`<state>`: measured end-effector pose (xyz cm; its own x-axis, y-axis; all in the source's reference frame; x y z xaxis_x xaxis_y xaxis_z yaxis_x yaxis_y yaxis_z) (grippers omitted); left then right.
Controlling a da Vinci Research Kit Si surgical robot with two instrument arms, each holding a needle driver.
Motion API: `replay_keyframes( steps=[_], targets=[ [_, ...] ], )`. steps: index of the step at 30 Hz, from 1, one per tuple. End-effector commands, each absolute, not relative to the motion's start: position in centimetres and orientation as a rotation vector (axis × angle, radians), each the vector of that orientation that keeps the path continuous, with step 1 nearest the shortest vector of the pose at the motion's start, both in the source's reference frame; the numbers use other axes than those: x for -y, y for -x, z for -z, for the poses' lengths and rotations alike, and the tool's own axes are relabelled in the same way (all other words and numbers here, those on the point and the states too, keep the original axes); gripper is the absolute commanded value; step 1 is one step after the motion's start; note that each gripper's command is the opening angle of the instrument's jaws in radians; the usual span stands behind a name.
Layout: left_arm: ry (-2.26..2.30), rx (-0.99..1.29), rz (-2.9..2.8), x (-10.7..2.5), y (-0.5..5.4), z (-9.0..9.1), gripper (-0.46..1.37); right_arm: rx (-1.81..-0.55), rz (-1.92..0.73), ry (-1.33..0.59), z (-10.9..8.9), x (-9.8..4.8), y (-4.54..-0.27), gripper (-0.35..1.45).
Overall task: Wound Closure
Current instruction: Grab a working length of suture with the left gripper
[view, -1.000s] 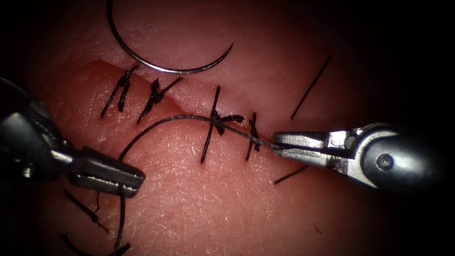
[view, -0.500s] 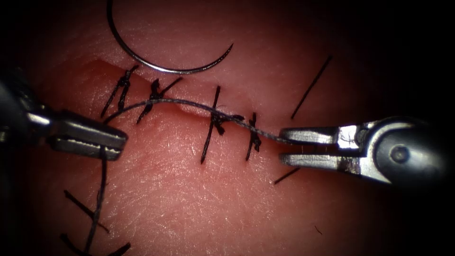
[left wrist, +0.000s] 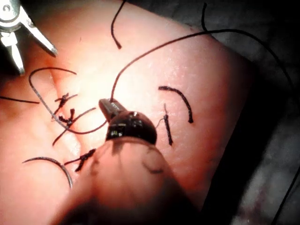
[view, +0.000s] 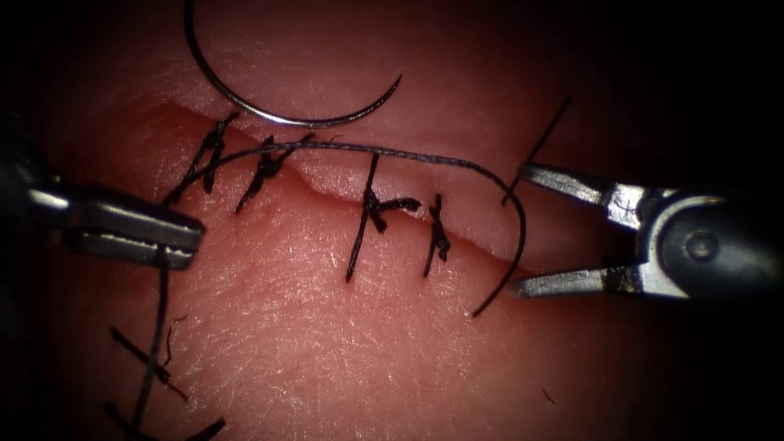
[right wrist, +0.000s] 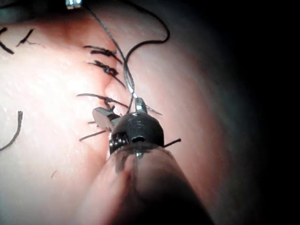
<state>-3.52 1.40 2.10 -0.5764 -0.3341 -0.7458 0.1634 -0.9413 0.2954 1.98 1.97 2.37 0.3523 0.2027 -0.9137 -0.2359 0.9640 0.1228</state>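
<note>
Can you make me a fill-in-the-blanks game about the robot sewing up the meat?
1. The left tool has its jaws shut on the ____.
2. The right tool has its jaws ____ and holds nothing.
3. The curved needle lies free on top of the ____.
4. Across the cut sit ____ tied stitches.

Missing words: thread; open; tissue; four

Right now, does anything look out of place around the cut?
The needle lies loose on the tissue above the cut, held by neither tool. The left tool grips the thread; the right tool is open, holding nothing. Cut ends of thread lie scattered.
</note>
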Motion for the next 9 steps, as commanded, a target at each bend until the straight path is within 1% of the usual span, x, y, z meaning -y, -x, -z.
replay_keyframes(
  steps=[1,9],
  targets=[
    [-1.265,0.278,2.547,-1.38,3.52,-2.11,-0.35,-1.178,-0.281,0.028,-2.37,-1.97,-1.98,1.23],
    [-1.269,0.274,2.543,-1.37,3.52,-2.12,-0.35,-1.178,-0.281,0.028,-2.37,-1.97,-1.98,1.18]
  ],
)
